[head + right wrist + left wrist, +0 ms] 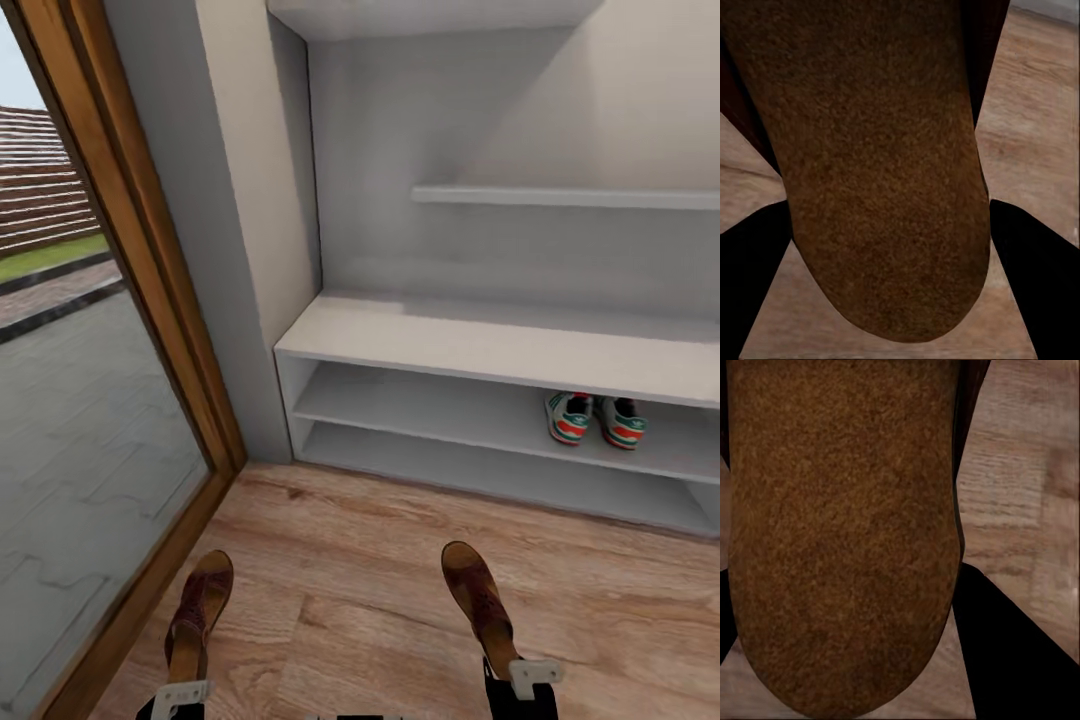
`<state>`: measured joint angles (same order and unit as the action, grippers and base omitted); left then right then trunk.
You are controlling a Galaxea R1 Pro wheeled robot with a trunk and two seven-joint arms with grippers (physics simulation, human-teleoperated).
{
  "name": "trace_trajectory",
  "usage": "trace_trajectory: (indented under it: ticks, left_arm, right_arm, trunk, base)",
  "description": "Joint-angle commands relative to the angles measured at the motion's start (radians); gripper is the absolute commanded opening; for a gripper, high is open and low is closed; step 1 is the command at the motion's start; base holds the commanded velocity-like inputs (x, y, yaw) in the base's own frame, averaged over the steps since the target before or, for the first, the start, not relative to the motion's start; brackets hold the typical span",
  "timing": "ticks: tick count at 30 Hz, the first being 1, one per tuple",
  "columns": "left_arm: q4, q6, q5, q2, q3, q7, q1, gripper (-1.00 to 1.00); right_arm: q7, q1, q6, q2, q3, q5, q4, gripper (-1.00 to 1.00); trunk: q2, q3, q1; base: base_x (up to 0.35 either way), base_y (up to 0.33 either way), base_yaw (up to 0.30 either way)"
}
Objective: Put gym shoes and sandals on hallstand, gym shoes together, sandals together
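Sandals: dark brown leather sandals, one (pixel 200 610) clamped in left gripper (pixel 180 693), other (pixel 482 605) in right gripper (pixel 522 680), bottom of frame.
Sneakers: cream green-striped gym shoes (pixel 595 418) side by side on pale grey hallstand (pixel 480 345) shelf, right.
Floor: light wood-grain planks (pixel 360 600).

Head cam: high, tilted down and forward. Faces the rack (pixel 500 400) at 2 to 4 o'clock, glass door (pixel 90 400) at 9 to 10, floor (pixel 350 580) below. Mid range: most of the lower rack in frame, shoes (pixel 596 418) small on its upper open shelf at 2 o'clock.

Left wrist cam: looks along the jaws, very close on a sandal (pixel 844 532) sole, plank floor (pixel 1020 495) past it.

Right wrist cam: same setup, close on the other sandal (pixel 881 165) sole, floor (pixel 1035 142) behind.

Overlap: head cam has both sandals, left (pixel 200 605) at 7 o'clock, right (pixel 480 600) at 5, plus the same floor. The wrist cams share only floor texture.
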<state>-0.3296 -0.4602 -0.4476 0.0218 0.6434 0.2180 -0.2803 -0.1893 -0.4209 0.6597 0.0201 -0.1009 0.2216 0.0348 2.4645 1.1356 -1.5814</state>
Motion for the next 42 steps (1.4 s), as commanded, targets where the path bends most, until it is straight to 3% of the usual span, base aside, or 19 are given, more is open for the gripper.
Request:
trace_trajectory:
  ticks: [1, 31, 42]
  left_arm:
    - [0.0, -0.003, -0.003, 0.0, 0.009, 0.008, -0.001, -1.0]
    - [0.0, -0.003, -0.001, 0.001, 0.01, 0.007, -0.001, -1.0]
    - [0.0, 0.002, -0.002, 0.003, 0.014, 0.004, -0.002, -1.0]
  right_arm:
    - [-0.001, -0.001, 0.002, 0.0, -0.008, 0.01, -0.001, -1.0]
    - [-0.001, -0.001, 0.002, -0.002, -0.009, 0.01, 0.0, -1.0]
    - [0.002, -0.001, 0.0, 0.0, -0.008, 0.011, 0.002, -1.0]
  trunk:
    - [0.0, 0.001, 0.001]
    - [0.0, 0.001, 0.001]
    - [0.0, 0.001, 0.001]
  base:
    - [-0.208, -0.153, -0.263]
    - [-0.008, -0.006, -0.263]
    - [0.0, 0.0, -0.045]
